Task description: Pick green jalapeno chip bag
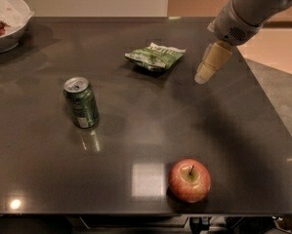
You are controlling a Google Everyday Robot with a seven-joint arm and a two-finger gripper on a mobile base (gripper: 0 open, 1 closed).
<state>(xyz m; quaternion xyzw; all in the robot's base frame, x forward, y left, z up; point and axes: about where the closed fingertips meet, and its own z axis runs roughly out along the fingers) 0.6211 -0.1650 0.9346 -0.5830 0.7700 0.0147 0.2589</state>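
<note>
The green jalapeno chip bag (155, 56) lies flat on the dark table (135, 126), toward the far middle. It is crinkled, green with white patches. My gripper (204, 74) hangs over the table to the right of the bag, a short way from it and above the surface. Its tan fingers (213, 61) point down and to the left. The grey arm reaches in from the upper right corner.
A green soda can (81, 102) stands upright at the left middle. A red apple (189, 180) sits near the front edge. A white bowl (6, 18) with red food is at the far left corner. The table's right edge drops to the floor.
</note>
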